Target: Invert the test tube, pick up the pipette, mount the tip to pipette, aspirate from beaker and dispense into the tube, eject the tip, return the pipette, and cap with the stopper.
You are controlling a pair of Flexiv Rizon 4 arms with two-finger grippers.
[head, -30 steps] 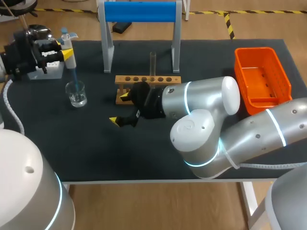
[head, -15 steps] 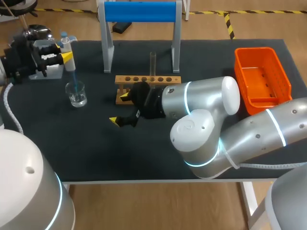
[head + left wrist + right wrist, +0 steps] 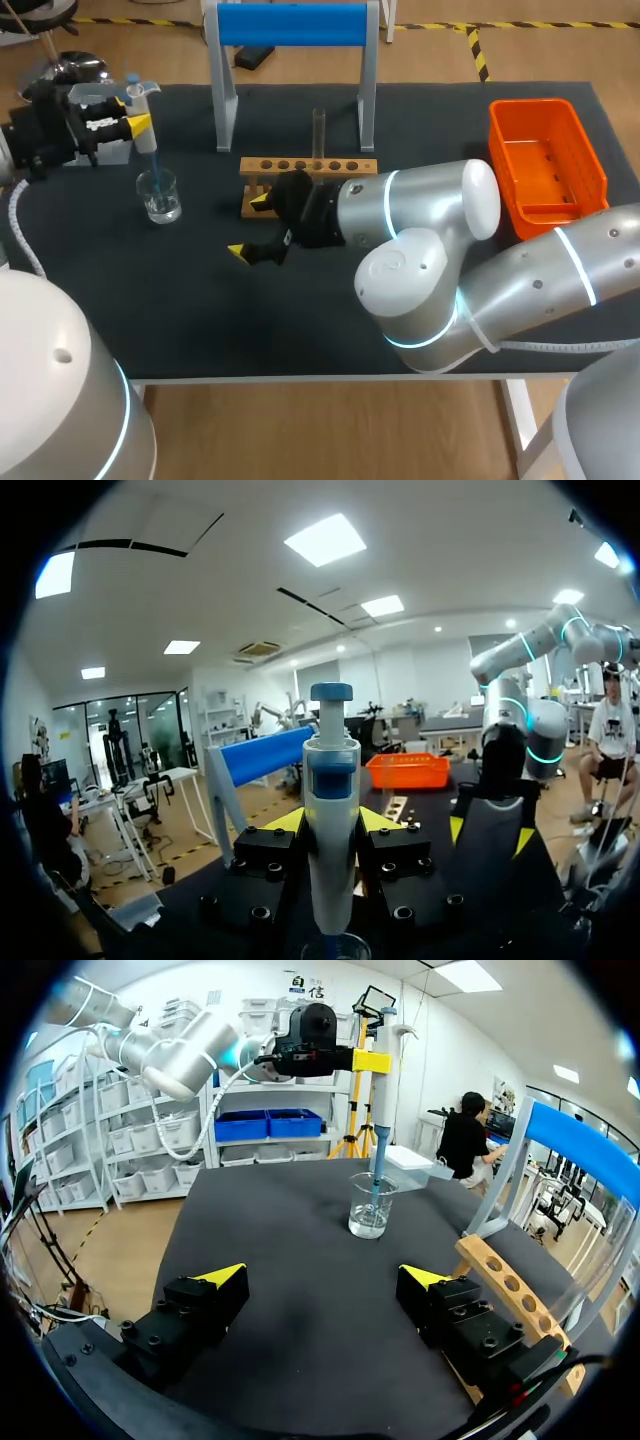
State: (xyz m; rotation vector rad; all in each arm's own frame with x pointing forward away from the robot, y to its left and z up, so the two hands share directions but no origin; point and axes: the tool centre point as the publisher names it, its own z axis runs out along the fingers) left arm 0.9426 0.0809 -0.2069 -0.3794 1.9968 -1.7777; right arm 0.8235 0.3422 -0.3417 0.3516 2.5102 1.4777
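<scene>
Head view: a black-topped desk fills the scene, with wooden floor showing past its edges. The right arm, thick and silver, comes in from the near right corner and lies across the right half of the desk. At the far edge stands a white frame with a blue bar across its top. An orange basket sits close to the right edge, well apart from everything else.

Just in front of the frame is a wooden test tube rack, with a clear test tube standing upright in one of its holes. The right tool hangs just beside the rack's left end, fingers spread wide and holding nothing. In the right wrist view, only black mat shows between them.

Near the far left corner, the left tool is closed on the body of a pipette and holds it upright. The pipette's blue tip reaches down into a small glass beaker of clear liquid. Whether it touches the liquid cannot be told. The beaker stands well apart from the rack, with black mat showing between them.
</scene>
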